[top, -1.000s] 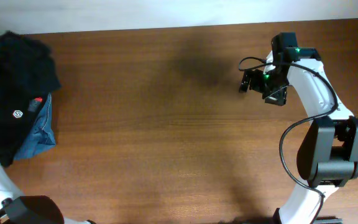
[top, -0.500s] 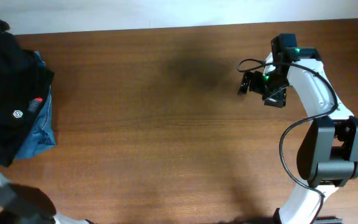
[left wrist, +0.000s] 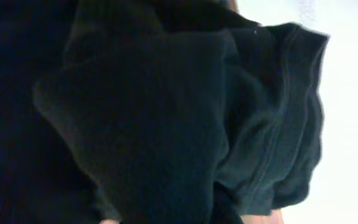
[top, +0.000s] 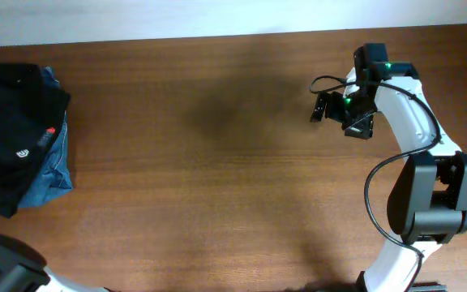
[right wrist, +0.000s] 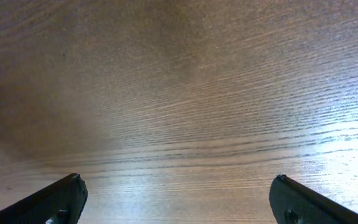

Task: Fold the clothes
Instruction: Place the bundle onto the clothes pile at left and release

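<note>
The shirt (left wrist: 166, 112) is black, of soft thin fabric with a small white logo. In the left wrist view it is bunched close to the lens and fills nearly the whole frame in loose, overlapping folds. A stitched hem curls down its right edge against a bright background. Its overall pose and where it lies cannot be told.

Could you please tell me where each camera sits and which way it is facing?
Overhead: above the table, facing straight down; the right arm and part of the left arm show.
Left wrist: close against black fabric; no fingers visible.
Right wrist: faces down on bare wood; the right gripper is open, fingertips in the lower corners.
Shared: overhead and right wrist both show the table.
</note>
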Tool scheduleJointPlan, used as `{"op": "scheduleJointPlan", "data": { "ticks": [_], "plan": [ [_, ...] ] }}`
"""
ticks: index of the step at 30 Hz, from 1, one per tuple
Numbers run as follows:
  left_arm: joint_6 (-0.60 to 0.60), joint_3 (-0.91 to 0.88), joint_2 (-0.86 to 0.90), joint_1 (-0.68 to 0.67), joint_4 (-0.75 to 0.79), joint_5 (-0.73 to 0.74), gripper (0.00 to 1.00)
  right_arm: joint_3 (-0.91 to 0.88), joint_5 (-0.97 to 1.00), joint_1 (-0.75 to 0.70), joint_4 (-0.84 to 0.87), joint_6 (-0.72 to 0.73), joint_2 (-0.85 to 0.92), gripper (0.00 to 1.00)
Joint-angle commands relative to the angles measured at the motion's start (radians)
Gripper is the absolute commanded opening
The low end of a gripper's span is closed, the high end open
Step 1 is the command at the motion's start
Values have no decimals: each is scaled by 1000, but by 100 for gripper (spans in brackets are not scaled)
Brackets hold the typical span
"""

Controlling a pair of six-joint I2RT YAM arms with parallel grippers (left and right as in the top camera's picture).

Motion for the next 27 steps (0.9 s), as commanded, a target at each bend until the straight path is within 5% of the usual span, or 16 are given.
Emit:
{"op": "scheduleJointPlan", "data": {
  "ticks": [1, 6, 8, 11, 13, 27],
  "plan": [
    [116, 14, -13, 31, -24, -22, 1, 18, -10, -3, 7, -10, -26, 99],
    [116, 14, -12, 5, -23, -95, 3, 18, -32, -3, 8, -10, -26, 99],
    [116, 14, -12, -11, -24, -130, 13, 18, -32, -3, 8, -10, -26, 99],
    [116, 14, -12, -47, -24, -178, 80, 18, -32, -3, 8, -10, -26, 99],
    [116, 14, -12, -60, -14, -183, 92, 18, -32, -3, 8, -11, -26, 99],
    [178, 38, -39, -62, 22, -103, 93, 18, -31, -3, 10, -11, -26, 99]
  ]
}}
